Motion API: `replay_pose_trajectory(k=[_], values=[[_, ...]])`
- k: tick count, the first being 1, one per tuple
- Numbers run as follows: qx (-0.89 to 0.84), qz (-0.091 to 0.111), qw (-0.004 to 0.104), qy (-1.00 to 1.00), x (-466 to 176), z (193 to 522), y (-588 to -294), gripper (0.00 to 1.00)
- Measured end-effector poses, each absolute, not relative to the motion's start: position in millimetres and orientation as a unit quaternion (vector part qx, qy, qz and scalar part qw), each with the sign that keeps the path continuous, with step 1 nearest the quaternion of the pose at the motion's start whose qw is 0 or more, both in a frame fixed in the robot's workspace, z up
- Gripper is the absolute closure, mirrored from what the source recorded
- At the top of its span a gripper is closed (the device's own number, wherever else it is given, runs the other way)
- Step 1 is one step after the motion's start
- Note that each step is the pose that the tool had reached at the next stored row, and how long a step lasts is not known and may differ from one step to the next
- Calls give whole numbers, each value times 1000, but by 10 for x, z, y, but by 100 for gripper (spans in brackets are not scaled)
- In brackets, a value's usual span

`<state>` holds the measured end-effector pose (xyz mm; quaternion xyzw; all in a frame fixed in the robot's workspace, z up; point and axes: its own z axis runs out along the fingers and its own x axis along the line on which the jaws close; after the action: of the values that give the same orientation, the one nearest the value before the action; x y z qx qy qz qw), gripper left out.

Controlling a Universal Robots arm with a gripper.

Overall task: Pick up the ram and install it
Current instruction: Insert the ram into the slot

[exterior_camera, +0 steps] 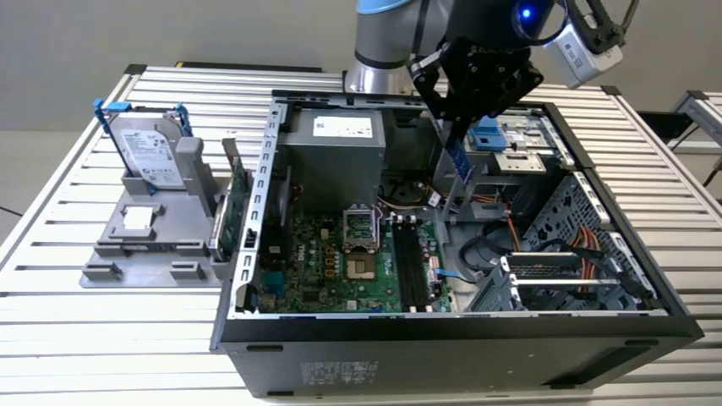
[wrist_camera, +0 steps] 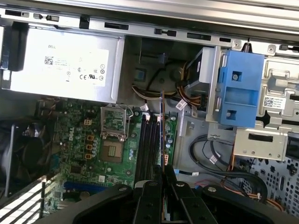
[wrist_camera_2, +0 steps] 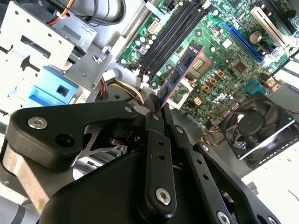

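Blue-green ram (wrist_camera_2: 180, 72), thin, light, rigid and fragile, hangs edge-down above the motherboard's memory slots (wrist_camera: 150, 147) inside the open computer case (exterior_camera: 451, 326), pinched at its upper end by the gripper (wrist_camera_2: 159, 112).

Ram (wrist_camera_2: 180, 70) upper end hidden between jaws; arm cut off by exterior view's top edge.

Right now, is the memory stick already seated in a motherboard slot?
No. In the second wrist view the memory stick is gripped by the fingers, above the empty slots.
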<state>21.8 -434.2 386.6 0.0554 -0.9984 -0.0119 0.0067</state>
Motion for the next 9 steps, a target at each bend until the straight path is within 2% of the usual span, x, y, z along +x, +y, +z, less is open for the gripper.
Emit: replay_pose_trajectory(k=[9], values=[[55, -12, 17, -998, 262, 3805, -4366, 100]])
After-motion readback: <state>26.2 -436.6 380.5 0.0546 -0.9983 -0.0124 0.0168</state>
